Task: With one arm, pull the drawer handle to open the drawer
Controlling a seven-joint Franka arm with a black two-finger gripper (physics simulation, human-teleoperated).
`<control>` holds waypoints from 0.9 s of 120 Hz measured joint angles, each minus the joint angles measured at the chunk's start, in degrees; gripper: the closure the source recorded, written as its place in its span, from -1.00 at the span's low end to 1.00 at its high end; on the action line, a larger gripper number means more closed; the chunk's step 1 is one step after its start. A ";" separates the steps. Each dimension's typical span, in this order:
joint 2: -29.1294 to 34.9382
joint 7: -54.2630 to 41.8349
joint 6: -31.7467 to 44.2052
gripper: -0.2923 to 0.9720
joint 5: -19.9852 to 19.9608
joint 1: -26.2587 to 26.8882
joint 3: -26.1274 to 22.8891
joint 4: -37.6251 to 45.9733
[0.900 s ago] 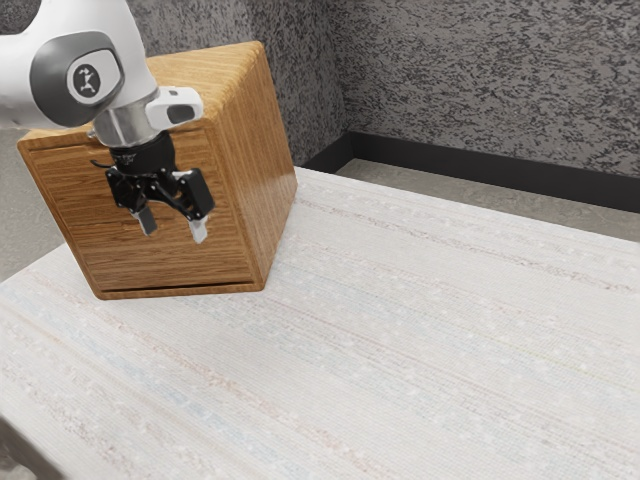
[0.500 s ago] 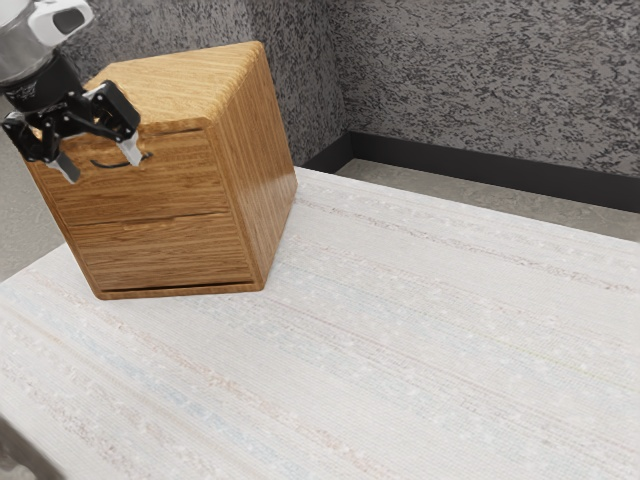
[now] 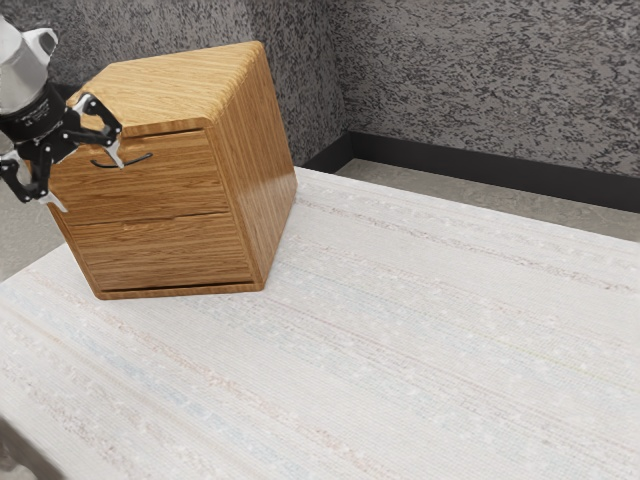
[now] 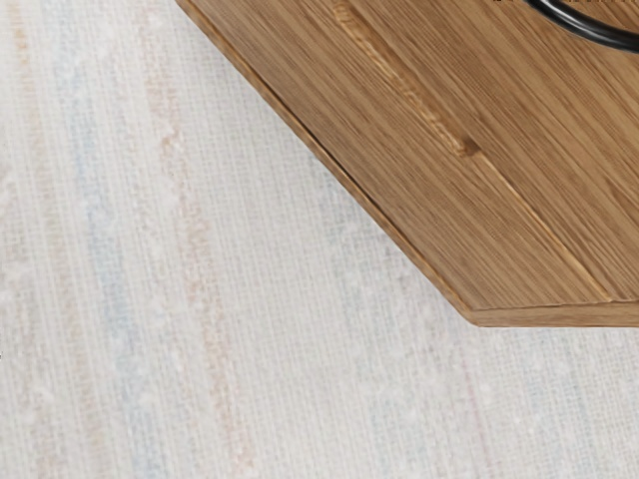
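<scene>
Beside drawer handle (image 3: 124,160), gripper (image 3: 87,183) wide, empty

A pale, whitish tabletop (image 3: 420,340) with faint pastel streaks is carrying one oak-brown, box-shaped wooden drawer cabinet (image 3: 190,215), which is sitting flat near the far edge at the exterior view's left.

Wooden top drawer (image 3: 150,190), flush shut, with thin black handle (image 3: 124,161)

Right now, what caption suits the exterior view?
Open claw poised at the wooden cabinet's top drawer handle on a pale table.
</scene>
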State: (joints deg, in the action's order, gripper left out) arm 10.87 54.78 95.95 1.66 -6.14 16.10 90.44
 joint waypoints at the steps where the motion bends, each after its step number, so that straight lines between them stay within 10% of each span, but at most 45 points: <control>1: 0.39 0.51 0.62 -0.54 0.12 -0.09 0.02 0.94; 108: 6.00 31.57 30.60 -0.54 2.50 -2.26 0.50 18.45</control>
State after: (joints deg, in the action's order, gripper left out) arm 16.87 86.35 126.55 4.16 -8.40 16.60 108.89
